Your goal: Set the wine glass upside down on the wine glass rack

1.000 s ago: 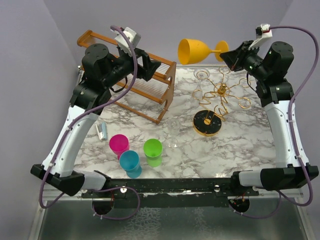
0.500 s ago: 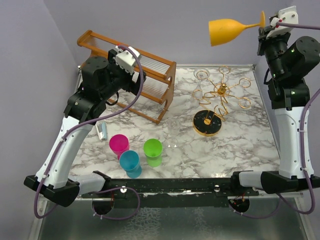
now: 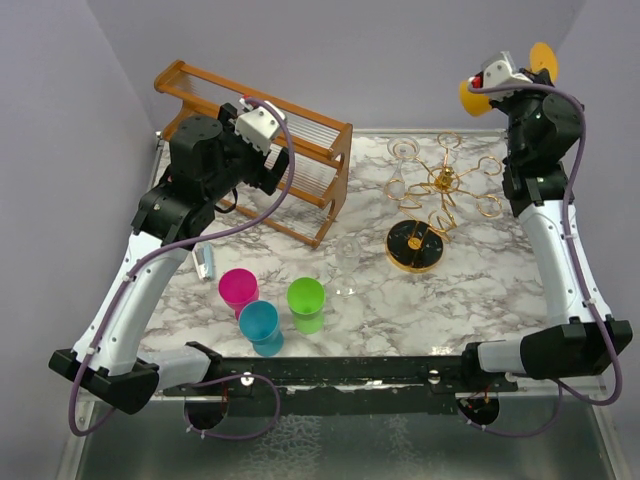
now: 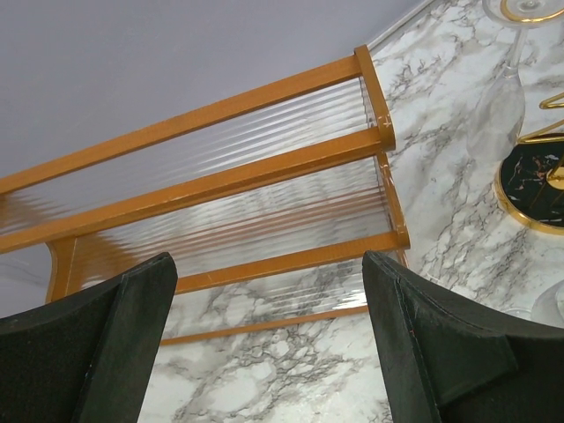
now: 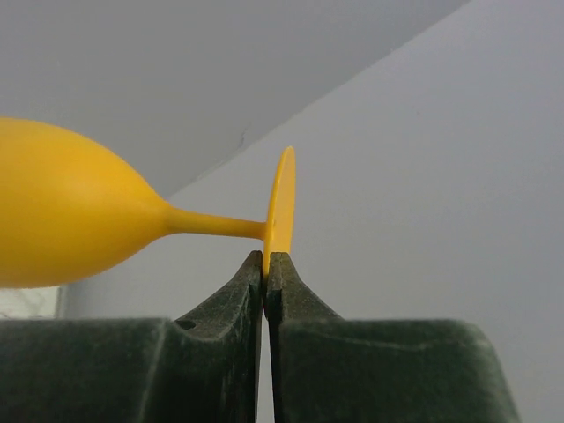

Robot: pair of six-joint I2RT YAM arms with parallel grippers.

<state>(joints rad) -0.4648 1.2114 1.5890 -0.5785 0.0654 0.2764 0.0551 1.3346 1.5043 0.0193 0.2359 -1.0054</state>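
Note:
The yellow wine glass point(image 3: 472, 98) is held high in the air at the back right, lying sideways, its bowl partly hidden behind the wrist. My right gripper point(image 3: 520, 76) is shut on the rim of the glass's round foot point(image 5: 282, 204); the bowl point(image 5: 70, 220) points left in the right wrist view. The gold wire wine glass rack point(image 3: 442, 186) stands below on its round black base point(image 3: 415, 246). A clear glass point(image 3: 398, 170) hangs upside down on it. My left gripper point(image 4: 269, 257) is open and empty above the table by the wooden shelf.
A brown wooden slatted shelf point(image 3: 300, 150) stands at the back left, also in the left wrist view point(image 4: 220, 185). A clear glass point(image 3: 346, 265) stands mid-table. Pink point(image 3: 238, 290), blue point(image 3: 260, 325) and green point(image 3: 306, 300) cups stand near the front. Purple walls close in the back and sides.
My right arm has carried the yellow glass rightward and up, then turned it so the bowl sits behind the wrist. The left arm has shifted slightly over the wooden shelf.

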